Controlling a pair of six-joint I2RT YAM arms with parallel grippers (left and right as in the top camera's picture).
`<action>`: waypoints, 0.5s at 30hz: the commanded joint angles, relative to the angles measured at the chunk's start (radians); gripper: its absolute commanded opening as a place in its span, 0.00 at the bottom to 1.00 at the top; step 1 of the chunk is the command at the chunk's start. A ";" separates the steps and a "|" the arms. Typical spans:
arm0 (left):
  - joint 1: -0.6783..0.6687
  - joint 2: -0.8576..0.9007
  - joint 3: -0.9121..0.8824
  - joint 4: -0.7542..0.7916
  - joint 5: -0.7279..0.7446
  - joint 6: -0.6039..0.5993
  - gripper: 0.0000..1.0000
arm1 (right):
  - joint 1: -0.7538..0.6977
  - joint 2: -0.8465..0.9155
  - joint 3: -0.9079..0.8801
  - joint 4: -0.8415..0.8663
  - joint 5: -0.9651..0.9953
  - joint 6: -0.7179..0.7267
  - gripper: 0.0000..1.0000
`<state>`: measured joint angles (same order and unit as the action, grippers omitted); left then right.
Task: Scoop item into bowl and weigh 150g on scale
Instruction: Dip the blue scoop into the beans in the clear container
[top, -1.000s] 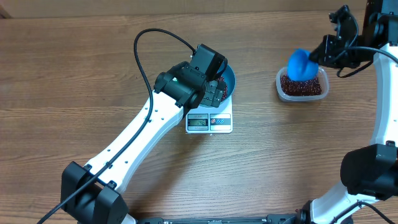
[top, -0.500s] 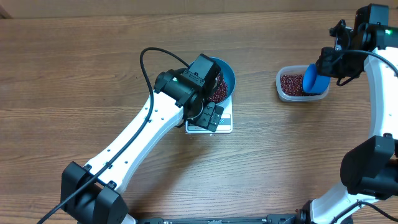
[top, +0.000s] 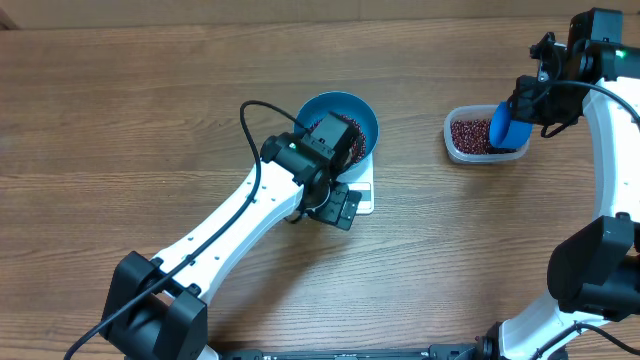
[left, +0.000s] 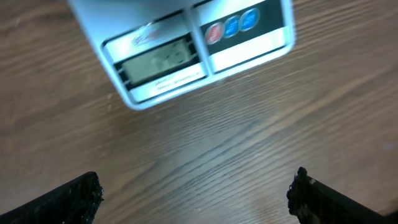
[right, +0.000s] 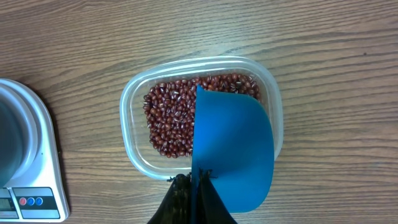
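Blue plastic fills the grip of my right pincer (right: 194, 185): its fingers are pressed together on the thin handle end of a scoop (right: 233, 149), and the broad blue blade fans out ahead of the fingertips. Straight below that pincer sits a clear tub (right: 130, 118) on the wooden desk (right: 323, 37). The scoop covers the tub's right-hand part, and the red-brown beans (right: 171, 121) lie in a loose layer in the part left uncovered. I cannot tell whether the blade touches the beans or hangs just over them.

My left pincer (left: 196, 186) is spread wide, one dark fingertip at each lower corner of its wrist view, with bare wood grain between them and nothing gripped. Just ahead of its fingertips lies the front edge of the white scale (left: 199, 56), set at a slight tilt across the view, with a grey display window on one side and three small round buttons on the other. The display is too blurred for me to read.

From overhead, the blue bowl (top: 365, 115) stands on the scale, beyond the left pincer, partly hidden under my left wrist, with dark beans inside it. Bowl and scale sit well apart from my right pincer, off to its left, and bare desk lies between them and the tub.
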<state>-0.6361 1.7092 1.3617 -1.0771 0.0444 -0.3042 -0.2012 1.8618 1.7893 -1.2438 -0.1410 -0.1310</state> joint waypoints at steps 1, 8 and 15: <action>-0.002 -0.025 -0.008 -0.002 -0.044 -0.059 0.99 | 0.003 -0.002 -0.003 0.006 0.010 0.004 0.04; -0.003 -0.055 -0.034 0.044 -0.063 -0.067 1.00 | 0.003 -0.002 -0.003 0.020 0.010 0.000 0.04; -0.003 -0.055 -0.114 0.152 -0.063 -0.066 0.99 | 0.005 -0.002 -0.003 0.035 0.011 -0.031 0.04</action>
<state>-0.6353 1.6756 1.2846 -0.9493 -0.0036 -0.3473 -0.2012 1.8618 1.7893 -1.2148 -0.1406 -0.1383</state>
